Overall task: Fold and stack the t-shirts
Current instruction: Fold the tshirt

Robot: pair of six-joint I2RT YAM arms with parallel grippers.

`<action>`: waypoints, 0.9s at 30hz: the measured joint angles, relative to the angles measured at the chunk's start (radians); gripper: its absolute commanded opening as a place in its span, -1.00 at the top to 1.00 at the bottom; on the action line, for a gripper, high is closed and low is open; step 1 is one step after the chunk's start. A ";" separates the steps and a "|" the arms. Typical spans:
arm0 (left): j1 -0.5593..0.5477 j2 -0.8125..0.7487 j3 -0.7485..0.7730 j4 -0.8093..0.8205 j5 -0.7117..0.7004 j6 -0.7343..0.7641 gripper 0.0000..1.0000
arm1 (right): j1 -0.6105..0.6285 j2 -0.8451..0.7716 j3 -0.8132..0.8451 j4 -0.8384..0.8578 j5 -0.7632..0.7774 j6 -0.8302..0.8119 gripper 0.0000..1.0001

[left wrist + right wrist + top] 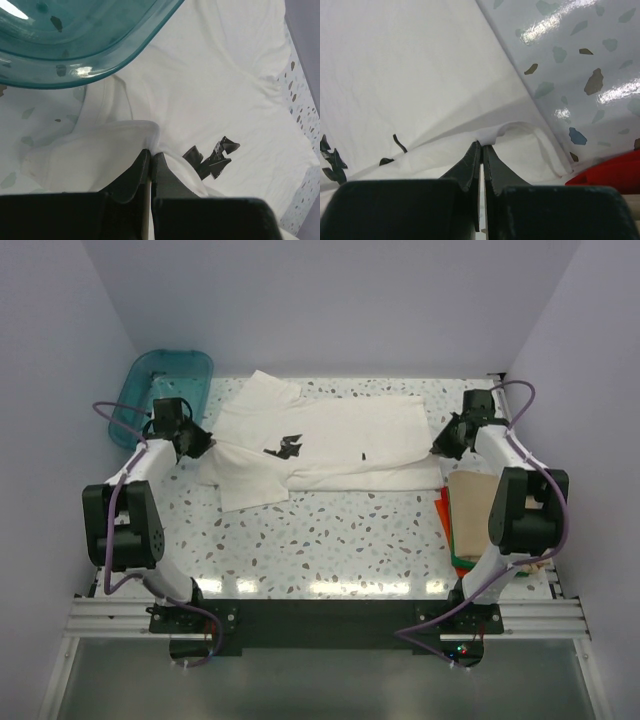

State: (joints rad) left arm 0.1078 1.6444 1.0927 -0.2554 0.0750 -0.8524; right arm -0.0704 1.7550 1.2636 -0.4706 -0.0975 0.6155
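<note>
Close view from the wrist camera. The right gripper (481,144), two black plastic fingers rising from the bottom edge, has its tips pressed together on a small raised pucker at the edge of an off-white cloth t-shirt (410,65). The shirt lies spread across the left and middle, with soft creases running toward the pinch. Small dark printed marks (332,162) show on it at the lower left. A glossy white speckled tabletop (580,65) fills the upper right. A patch of red cloth (610,172) sits at the lower right.
</note>
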 measured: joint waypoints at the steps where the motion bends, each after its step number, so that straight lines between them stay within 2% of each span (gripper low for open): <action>1: 0.000 0.004 0.005 0.000 0.000 0.000 1.00 | -0.003 0.005 0.000 0.004 0.000 0.003 1.00; 21: 0.001 0.134 0.045 0.037 0.023 0.011 1.00 | -0.051 0.103 0.024 0.054 -0.029 0.029 1.00; 22: 0.001 0.137 0.046 0.046 0.029 0.013 1.00 | -0.051 0.111 0.029 0.055 -0.031 0.029 0.86; 23: 0.002 0.142 0.049 0.058 0.035 0.019 0.86 | -0.051 0.119 0.033 0.058 -0.034 0.030 0.71; 24: 0.002 0.145 0.053 0.065 0.040 0.027 0.69 | -0.052 0.124 0.035 0.060 -0.037 0.032 0.50; 25: 0.002 0.149 0.060 0.070 0.048 0.037 0.52 | -0.053 0.127 0.038 0.061 -0.042 0.033 0.16; 26: 0.002 0.151 0.066 0.077 0.055 0.047 0.22 | -0.054 0.129 0.041 0.063 -0.049 0.034 -0.03; 27: 0.002 0.151 0.071 0.084 0.059 0.056 0.11 | -0.055 0.129 0.045 0.064 -0.053 0.026 -0.15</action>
State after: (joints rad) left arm 0.1101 1.7958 1.1637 -0.1715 0.1337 -0.7967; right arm -0.1249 1.8843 1.3087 -0.4068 -0.1505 0.6415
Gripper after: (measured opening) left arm 0.254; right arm 0.433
